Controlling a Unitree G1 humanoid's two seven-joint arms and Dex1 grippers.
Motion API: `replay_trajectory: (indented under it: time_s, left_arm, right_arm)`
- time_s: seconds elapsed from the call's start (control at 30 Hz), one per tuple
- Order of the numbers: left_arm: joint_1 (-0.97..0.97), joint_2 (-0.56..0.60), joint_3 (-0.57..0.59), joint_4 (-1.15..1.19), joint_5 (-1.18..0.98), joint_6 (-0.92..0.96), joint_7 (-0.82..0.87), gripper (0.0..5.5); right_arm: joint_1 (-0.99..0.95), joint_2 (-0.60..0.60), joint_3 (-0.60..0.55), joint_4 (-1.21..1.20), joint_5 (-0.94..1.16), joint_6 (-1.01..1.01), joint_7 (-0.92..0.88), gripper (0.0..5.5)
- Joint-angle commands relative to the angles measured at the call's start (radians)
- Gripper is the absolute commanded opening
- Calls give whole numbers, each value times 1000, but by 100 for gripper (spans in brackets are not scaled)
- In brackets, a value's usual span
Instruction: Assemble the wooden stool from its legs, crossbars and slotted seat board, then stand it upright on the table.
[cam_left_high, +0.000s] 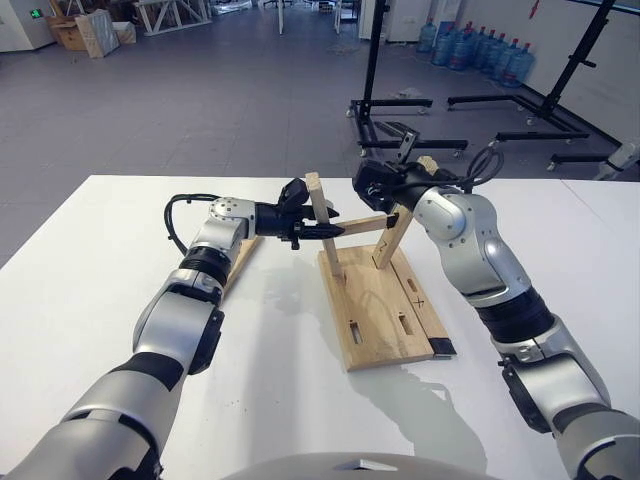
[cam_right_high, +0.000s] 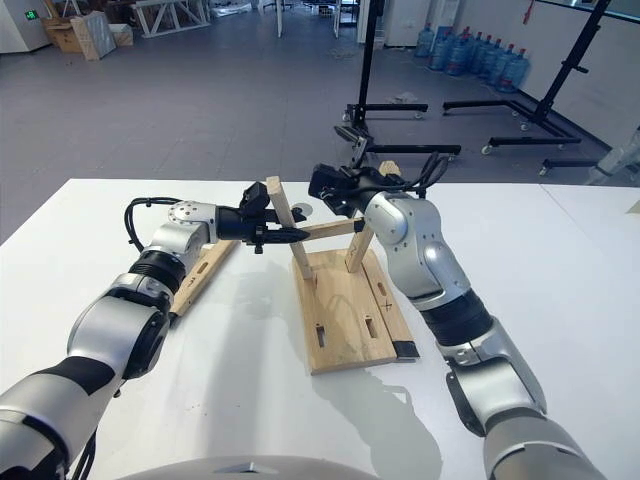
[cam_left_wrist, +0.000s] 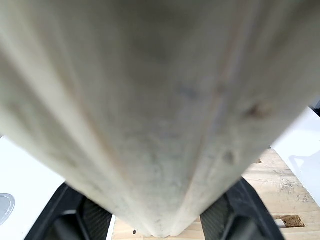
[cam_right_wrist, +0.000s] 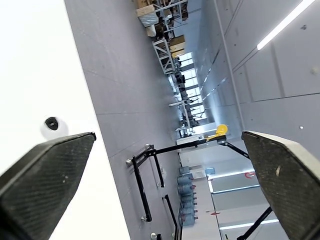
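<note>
The seat board lies flat on the white table, slotted face up. Its long axis runs away from the robot, with the far end swung a little to the robot's left. Two legs rise from the board's far end, not quite plumb. The left-hand leg leans with its top out past the board's left edge, and the right-hand leg tips its top toward the right edge. A crossbar spans between them across the board's width, slightly higher at its right end.

The left gripper comes in from the board's left, its fingers clamped on the left-hand leg about level with the crossbar. The right gripper hangs above the board's far end by the top of the right-hand leg, fingers spread with nothing between them.

A spare wooden piece lies on the table well left of the board.

These look like light, stiff, dry softwood sticks with enough grain to hold without slipping. I'd say the joints are the weak spot, so the leg is best gripped low, near its slot, and pushed straight down along its length without twisting.
</note>
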Motion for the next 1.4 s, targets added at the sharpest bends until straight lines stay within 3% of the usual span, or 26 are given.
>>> replay_trajectory:
  time_s: [0.03, 0.13, 0.37, 0.4, 0.6, 0.8, 0.93, 1.1, 1.2, 1.4]
  left_arm:
    - [65, 11, -48, 22, 90, 12, 14, 202]
    - [76, 6, -53, 17, 90, 10, 14, 202]
    - [74, 4, -45, 20, 78, 19, 36, 202]
    - [74, 3, -43, 17, 75, 18, 38, 240]
    - [74, 5, -24, -1, 85, 26, 30, 331]
    - [158, 136, -12, -88, 140, 18, 73, 407]
    - [303, 242, 63, -350, 94, 117, 117, 471]
    - [496, 254, 273, -859, -49, 479, 389, 471]
    - [595, 244, 319, -1040, -3, 639, 604, 471]
    - [758, 252, 332, -1228, -25, 835, 731, 471]
  right_arm:
    - [155, -9, 44, 31, -1, -15, 19, 540]
    - [296, -12, 138, 124, -31, -47, 28, 540]
    - [264, 5, 111, 104, -13, -37, 35, 540]
    - [266, 5, 109, 102, -13, -36, 34, 540]
    - [265, 11, 103, 100, -17, -31, 24, 540]
    - [164, 27, 39, -2, 3, 3, 33, 540]
    - [-44, 19, -51, -77, 37, 42, 89, 540]
    - [-173, 4, -76, -41, 17, 28, 79, 540]
    - [-96, -4, -42, 10, 0, 9, 61, 540]
    - [154, -14, 25, 102, -12, -25, 33, 540]
